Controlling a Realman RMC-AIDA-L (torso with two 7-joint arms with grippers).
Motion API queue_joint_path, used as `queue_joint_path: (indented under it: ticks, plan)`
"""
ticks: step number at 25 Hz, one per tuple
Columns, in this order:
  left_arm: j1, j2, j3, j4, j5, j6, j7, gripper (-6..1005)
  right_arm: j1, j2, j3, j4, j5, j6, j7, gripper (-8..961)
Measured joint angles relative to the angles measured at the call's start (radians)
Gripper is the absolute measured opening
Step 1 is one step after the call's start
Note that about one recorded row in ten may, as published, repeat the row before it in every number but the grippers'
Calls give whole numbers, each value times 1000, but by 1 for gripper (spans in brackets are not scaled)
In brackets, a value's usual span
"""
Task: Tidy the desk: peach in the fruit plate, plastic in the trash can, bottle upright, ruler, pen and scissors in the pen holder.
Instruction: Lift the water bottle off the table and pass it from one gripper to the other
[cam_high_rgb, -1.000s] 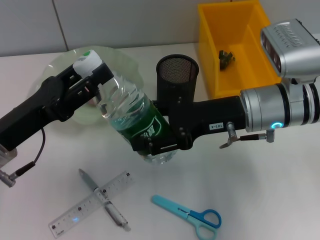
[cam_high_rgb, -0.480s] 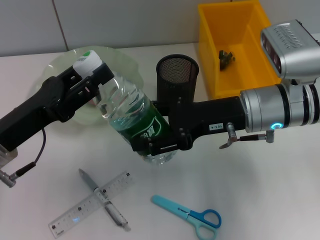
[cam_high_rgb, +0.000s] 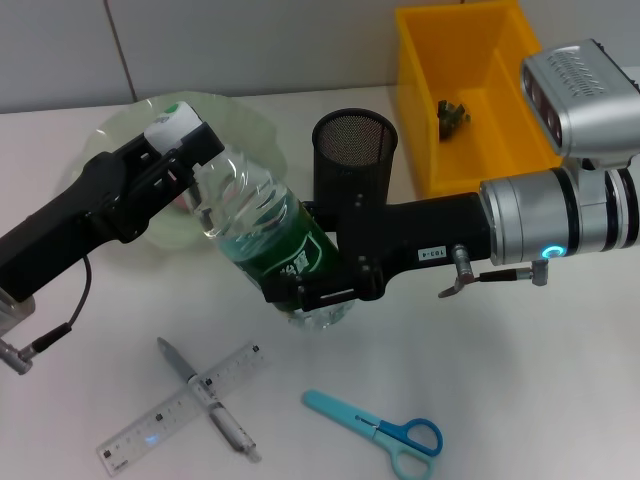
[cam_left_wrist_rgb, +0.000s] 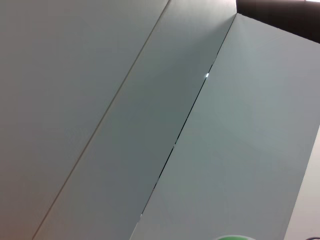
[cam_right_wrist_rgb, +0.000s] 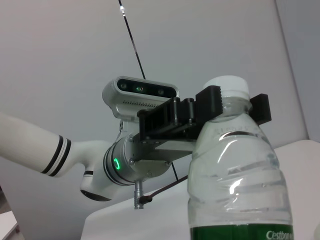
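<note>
A clear plastic bottle (cam_high_rgb: 262, 225) with a green label and white cap stands tilted over the table's middle. My right gripper (cam_high_rgb: 310, 290) is shut on its lower body. My left gripper (cam_high_rgb: 178, 150) is shut on its neck just under the cap; the right wrist view shows its fingers (cam_right_wrist_rgb: 215, 100) on either side of the bottle (cam_right_wrist_rgb: 235, 190). A ruler (cam_high_rgb: 150, 432) and a grey pen (cam_high_rgb: 178, 362) lie crossed at the front left. Blue scissors (cam_high_rgb: 375, 428) lie at the front. The black mesh pen holder (cam_high_rgb: 355, 150) stands behind my right arm. The peach is mostly hidden.
A pale green fruit plate (cam_high_rgb: 250, 125) sits at the back left, partly behind my left arm. A yellow bin (cam_high_rgb: 420, 120) with a small dark object (cam_high_rgb: 452, 115) inside stands at the back right. The left wrist view shows mostly wall panels.
The bottle's top and my left gripper have shifted very slightly. Nothing else has moved.
</note>
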Motion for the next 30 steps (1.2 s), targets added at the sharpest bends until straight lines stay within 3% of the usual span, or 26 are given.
queue_joint_path:
  ticks: [30]
  plan:
    - [-8,1,-3,-9,-2,4,-1,443,13,-2,-7,-17,2,-1,62,768]
